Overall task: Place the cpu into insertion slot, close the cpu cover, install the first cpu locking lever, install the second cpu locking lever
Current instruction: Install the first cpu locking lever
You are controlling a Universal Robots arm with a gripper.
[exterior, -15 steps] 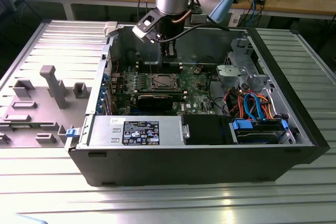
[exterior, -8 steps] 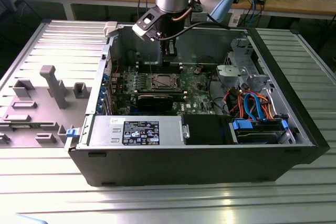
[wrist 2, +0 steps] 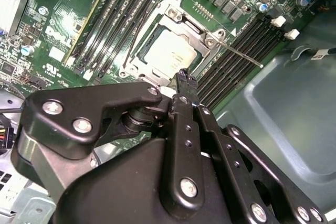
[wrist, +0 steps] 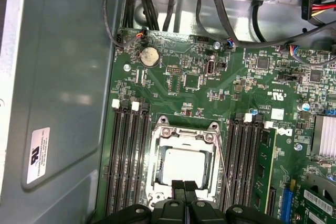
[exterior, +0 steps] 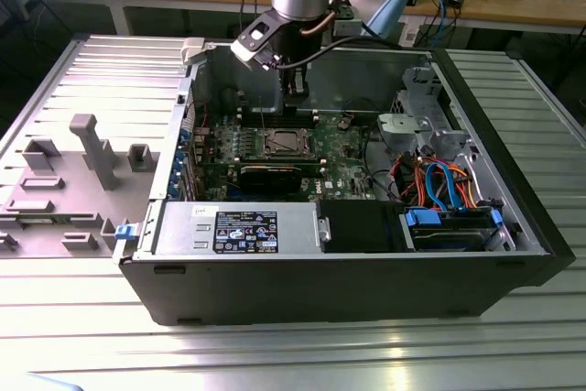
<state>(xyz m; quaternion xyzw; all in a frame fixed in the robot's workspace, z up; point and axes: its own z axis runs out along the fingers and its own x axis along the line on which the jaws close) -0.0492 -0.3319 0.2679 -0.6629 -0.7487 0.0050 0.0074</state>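
1. arm reached down into the open computer case (exterior: 366,272), which lay on its side on the ribbed metal table (exterior: 275,354).
2. gripper (wrist: 184,188) hung above the insertion slot (exterior: 279,144). its two black fingertips (wrist: 177,188) were pressed together and nothing showed between them.
3. the cpu (wrist: 185,166) lay flat in the slot on the green motherboard (wrist: 178,85), with its pale metal face up.
4. the cpu cover (wrist: 184,131) sat down over the chip as a silvery frame, and the chip showed through its window.
5. in the second wrist view, a thin lever rod (wrist 2: 241,56) ran from a corner of the frame out over the black memory slots (wrist 2: 236,45). could not tell whether it was latched.
6. long memory slots flanked the socket on both sides in the first wrist view.
7. a grey plastic fixture (exterior: 92,148) stood on the table at the exterior view's left, well apart from the arm.
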